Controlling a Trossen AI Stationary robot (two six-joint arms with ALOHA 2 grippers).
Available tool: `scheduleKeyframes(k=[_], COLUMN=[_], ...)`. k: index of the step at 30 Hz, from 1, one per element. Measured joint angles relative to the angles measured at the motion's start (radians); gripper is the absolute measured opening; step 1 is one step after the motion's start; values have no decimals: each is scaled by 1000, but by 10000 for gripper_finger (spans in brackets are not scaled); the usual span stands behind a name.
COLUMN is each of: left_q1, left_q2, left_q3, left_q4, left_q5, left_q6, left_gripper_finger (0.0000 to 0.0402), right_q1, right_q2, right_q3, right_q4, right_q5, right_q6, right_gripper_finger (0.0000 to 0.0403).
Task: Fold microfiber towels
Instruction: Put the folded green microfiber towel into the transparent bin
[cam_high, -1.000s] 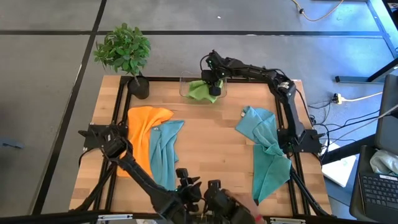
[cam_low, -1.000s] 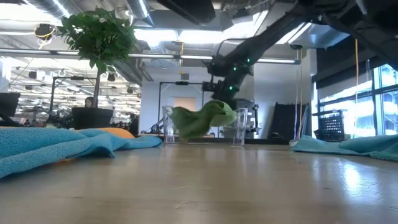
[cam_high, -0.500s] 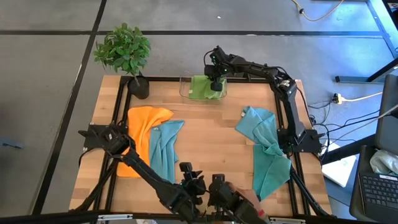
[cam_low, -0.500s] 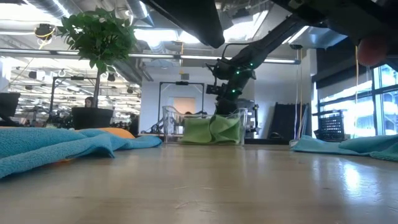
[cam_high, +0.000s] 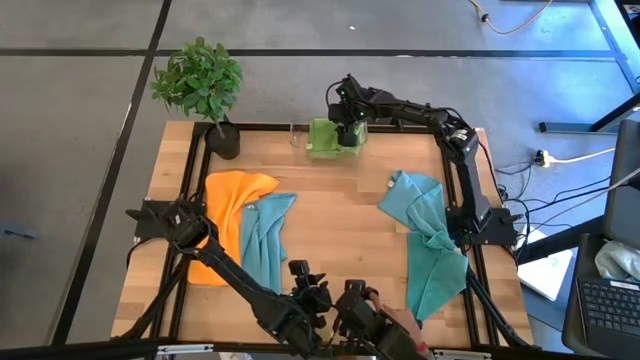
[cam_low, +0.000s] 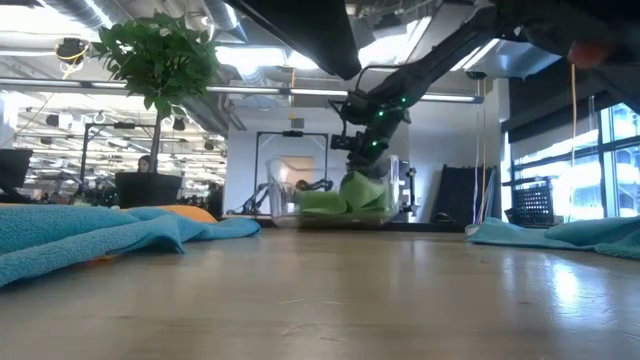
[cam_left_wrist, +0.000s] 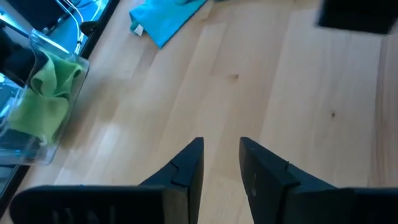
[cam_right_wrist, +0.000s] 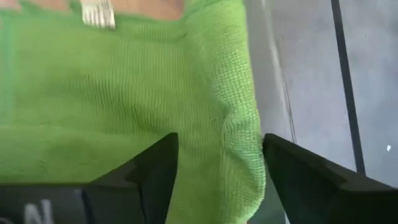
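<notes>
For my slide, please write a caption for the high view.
Right tool over the lime green towel in the clear bin; other towels lie unfolded.

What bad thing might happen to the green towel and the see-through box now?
The right hand presses the green towel into the clear bin, which sits at the table's far edge. More pushing might slide the bin off. If the open fingers snag the cloth, lifting could drag it back out.

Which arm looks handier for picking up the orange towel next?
Left, probably. Its gripper hangs open at the table's near edge, empty, on the orange towel's side. The right gripper is far off, over the green towel in the bin.
</notes>
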Motion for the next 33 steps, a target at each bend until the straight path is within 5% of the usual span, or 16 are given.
scheduleKeyframes(k=[24,33], left_q1=[-30,-9], left_q2=[-1,-1], left_q3=[0,0], left_q4=[7,0], left_q5=[-6,-35], left_q6=[-43,48], left_gripper_finger=[94,94], right_q1=[53,40], right_q2=[-136,-184], right_q3=[2,2], right_q4=[-131,-233], right_q5=[58,-98], right_q6=[47,-7], right_gripper_finger=[210,210])
